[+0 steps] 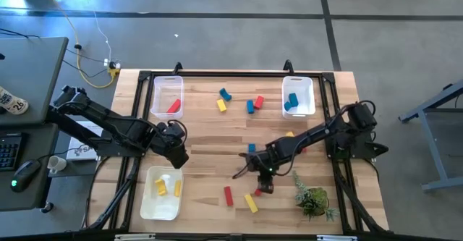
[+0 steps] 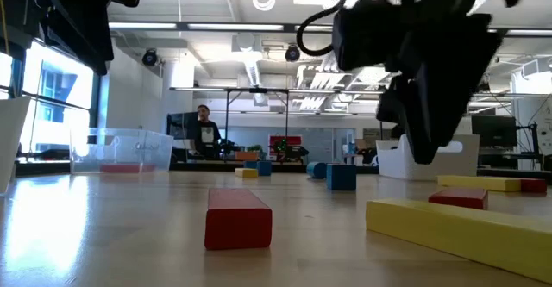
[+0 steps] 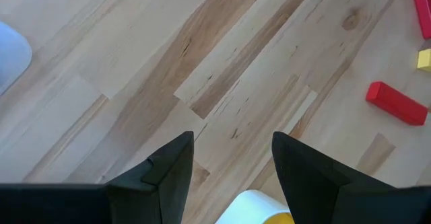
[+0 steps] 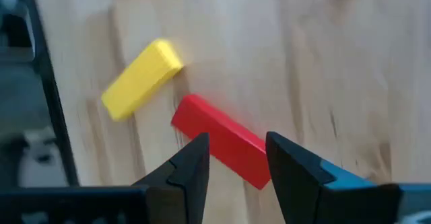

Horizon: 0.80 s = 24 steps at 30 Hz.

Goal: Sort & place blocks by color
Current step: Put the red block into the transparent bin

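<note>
Right at the low camera sit a long yellow bar and a red block, both lying flat on the wooden counter, with a second red bar just behind the yellow one. Above that second red bar hangs the right gripper; in its wrist view the fingers are spread and released, straddling the near end of the red bar, which lies slantwise to them, and the yellow bar rests just beside its far end. The step in hand looks like the pick of this red piece.

To do it well, the wrist should turn so the fingers close across the bar's narrow width rather than along its slant, and shift toward the bar's middle so it does not pivot when lifted. The descent should be straight down, keeping clear of the yellow neighbour so that it is not nudged.

The left gripper waits over bare counter near the bin holding yellow pieces, its fingers apart and holding nothing.

Sorting is partly done, judging by the bins: the red bin at the far left holds one red piece, and the blue bin at the far right holds blue ones. Blue, yellow and red blocks are scattered between those two bins, a blue cube lies by the right arm, and another red block lies near the front edge.
</note>
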Each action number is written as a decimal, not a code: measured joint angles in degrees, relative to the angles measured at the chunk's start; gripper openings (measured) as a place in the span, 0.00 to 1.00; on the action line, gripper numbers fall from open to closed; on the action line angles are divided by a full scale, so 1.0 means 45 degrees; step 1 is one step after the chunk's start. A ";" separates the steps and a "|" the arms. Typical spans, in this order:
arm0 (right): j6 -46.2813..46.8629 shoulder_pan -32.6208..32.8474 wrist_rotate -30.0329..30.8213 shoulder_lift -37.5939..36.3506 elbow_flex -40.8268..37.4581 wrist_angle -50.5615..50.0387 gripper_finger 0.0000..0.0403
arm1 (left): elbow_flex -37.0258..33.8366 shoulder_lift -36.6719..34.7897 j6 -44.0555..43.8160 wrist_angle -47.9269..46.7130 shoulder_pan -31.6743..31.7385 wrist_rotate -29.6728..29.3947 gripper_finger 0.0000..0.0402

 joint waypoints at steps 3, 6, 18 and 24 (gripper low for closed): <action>-0.2173 0.0257 0.0000 0.0000 0.0004 -0.0004 0.34 | 0.0000 0.0000 -0.0024 0.0000 -0.0003 -0.0010 0.47; -0.3995 0.0663 0.0059 -0.0005 0.0006 -0.0020 0.34 | 0.0000 0.0000 -0.0170 0.0000 0.0000 -0.0029 0.47; -0.7545 0.2065 0.3034 -0.0015 0.0019 -0.0136 0.34 | 0.0000 0.0000 -0.0224 0.0000 -0.0004 -0.0033 0.47; -0.7467 0.2090 0.3629 0.0034 0.0019 -0.0141 0.34 | 0.0000 -0.0005 -0.0229 0.0000 0.0000 -0.0239 0.47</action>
